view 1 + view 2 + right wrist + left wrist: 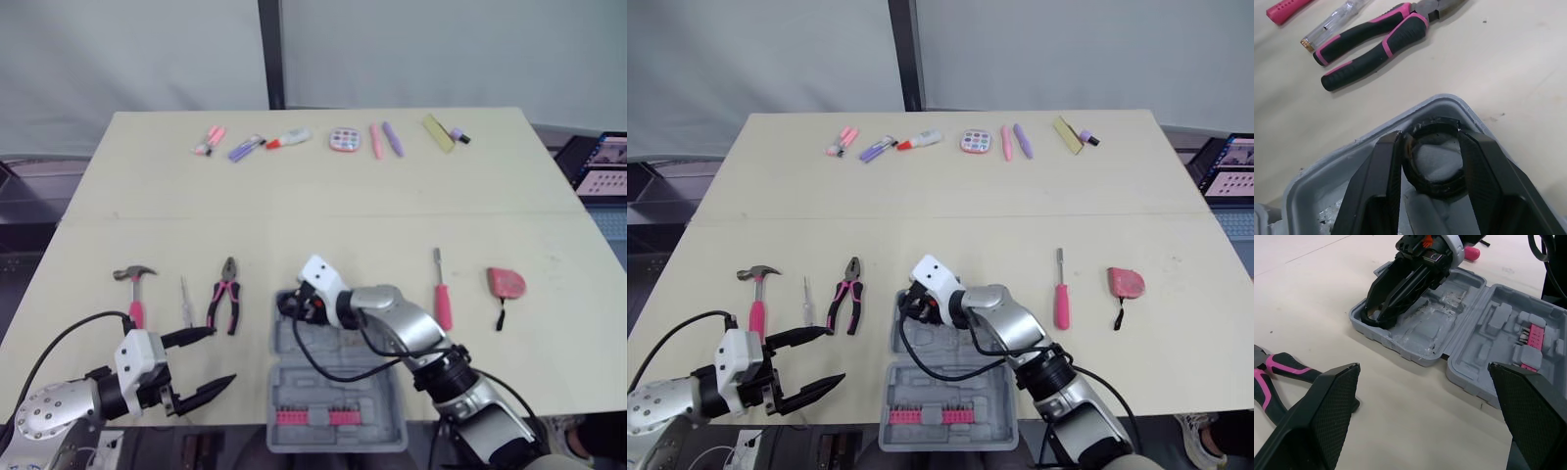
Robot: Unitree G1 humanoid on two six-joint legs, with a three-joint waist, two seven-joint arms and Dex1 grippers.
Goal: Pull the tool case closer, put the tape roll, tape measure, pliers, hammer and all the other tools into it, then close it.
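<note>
A grey case [382, 401] lies at the near edge of the table [294, 196], about in the middle. Its lid is flat on the table, so both halves show. The near half has a strip of pink bits in it.

The right claw [1431, 147] reaches over the far half of the case. Its two fingers are clenched on the black tape roll [1435, 189], one finger on each side. The roll is down inside the far left corner of the case, close to the wall there. It is hard to tell if the roll rests on the bottom.

The left claw [220, 355] hangs over the near left part of the table. Its fingers are spread wide and hold nothing. It is near the handles of the pliers [224, 294] but does not touch them.

The pliers lie just left of the case. A small clear screwdriver [185, 302] lies to their left, and then the hammer [134, 289] with its pink handle.

To the right of the case lies a pink screwdriver [442, 294]. The tape measure [506, 284] is further right, nearer the right edge.

A row of small pink and purple things [344, 140] lies along the far edge of the table.
</note>
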